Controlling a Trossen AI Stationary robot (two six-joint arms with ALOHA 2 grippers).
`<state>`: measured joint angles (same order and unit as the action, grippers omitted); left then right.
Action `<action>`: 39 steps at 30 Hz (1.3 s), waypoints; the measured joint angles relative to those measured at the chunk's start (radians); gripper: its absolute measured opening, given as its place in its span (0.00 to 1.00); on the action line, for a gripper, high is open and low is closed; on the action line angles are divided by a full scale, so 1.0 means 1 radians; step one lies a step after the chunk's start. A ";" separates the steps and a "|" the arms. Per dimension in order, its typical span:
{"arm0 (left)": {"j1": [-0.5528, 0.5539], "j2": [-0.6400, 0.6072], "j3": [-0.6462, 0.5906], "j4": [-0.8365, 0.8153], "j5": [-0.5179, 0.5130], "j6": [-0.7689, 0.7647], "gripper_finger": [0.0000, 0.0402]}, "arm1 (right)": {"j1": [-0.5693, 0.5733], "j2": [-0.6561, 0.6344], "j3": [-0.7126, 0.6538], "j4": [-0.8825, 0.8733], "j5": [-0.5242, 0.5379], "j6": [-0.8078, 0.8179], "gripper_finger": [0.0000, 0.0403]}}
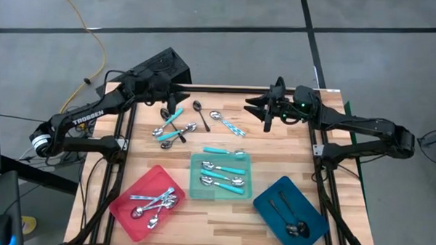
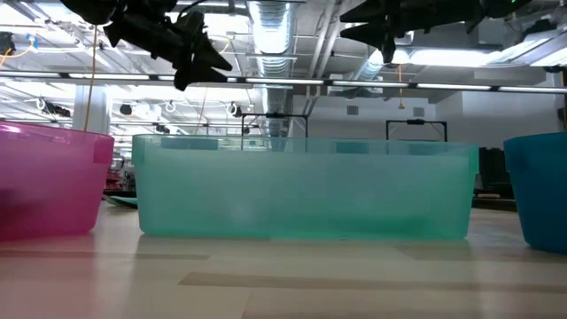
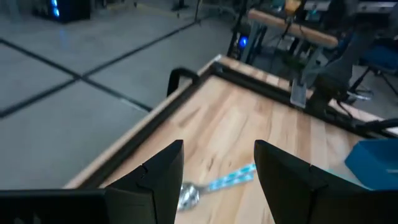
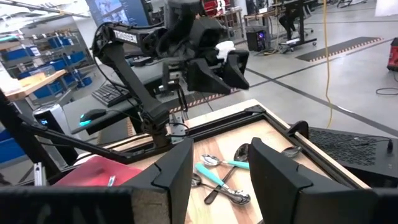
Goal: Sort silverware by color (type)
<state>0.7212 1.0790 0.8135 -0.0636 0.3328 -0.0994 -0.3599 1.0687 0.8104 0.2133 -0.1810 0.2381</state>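
I see both grippers, left (image 1: 176, 105) and right (image 1: 268, 115), raised above the unsorted spoons (image 1: 175, 130) on the desk (image 1: 290, 150), fingers parted, holding nothing.

From table height the teal tray (image 2: 306, 190) hides every spoon in it behind its frosted wall. The red tray (image 2: 49, 182) and blue tray (image 2: 540, 190) are cut off by the picture's edges. The left wrist view blurs the turquoise-handled spoon (image 3: 217, 183).
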 joint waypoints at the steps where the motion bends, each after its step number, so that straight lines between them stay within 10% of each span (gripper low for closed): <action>1: 0.000 0.000 0.000 0.012 0.000 0.002 0.45 | 0.000 0.000 0.000 -0.001 0.000 0.000 0.43; 39: 0.086 0.073 0.001 0.377 -0.015 -0.170 0.45 | -0.208 0.000 0.000 -0.046 -0.005 0.024 0.43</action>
<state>0.8067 1.1522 0.8143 0.3133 0.3181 -0.2691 -0.5679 1.0687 0.8104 0.1677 -0.1859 0.2626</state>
